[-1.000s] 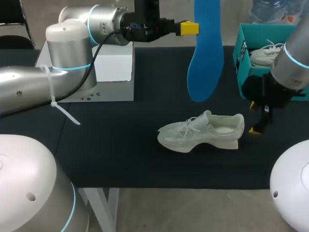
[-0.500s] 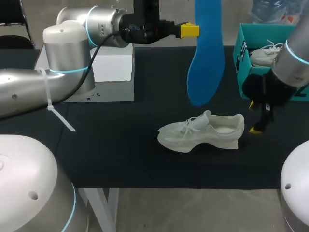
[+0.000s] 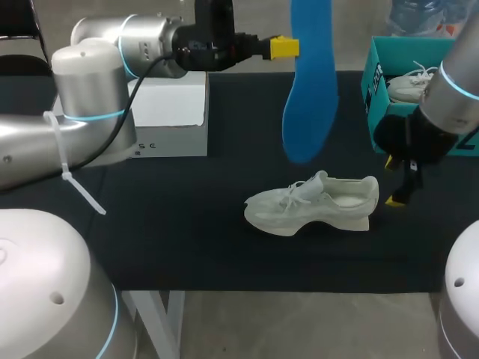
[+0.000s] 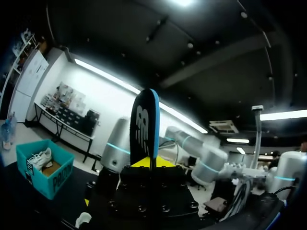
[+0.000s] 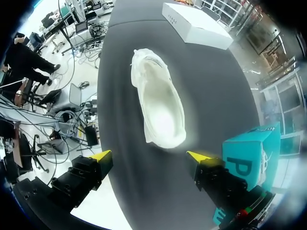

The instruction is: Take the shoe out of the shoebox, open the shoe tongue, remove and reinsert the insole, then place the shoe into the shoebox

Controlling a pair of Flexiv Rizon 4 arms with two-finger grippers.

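Room lies open around the shoe [image 3: 313, 203], which stands on its sole near the middle of the table [image 3: 187, 224], toe toward the white box [image 3: 176, 112]; bare dark cloth runs between those two and down to the table's near edge; our right hand [image 3: 395, 179] hangs just beside the heel, apart from it, fingers spread with nothing between them; the teal shoebox [image 3: 373, 90] sits at the far right with a second shoe [image 3: 408, 82] inside; our left hand [image 3: 284, 47] pinches the blue insole [image 3: 307, 105], which hangs tip down above the shoe; the insole's upper end is cut off in the head view, and the shoebox's front is partly hidden behind our right arm.
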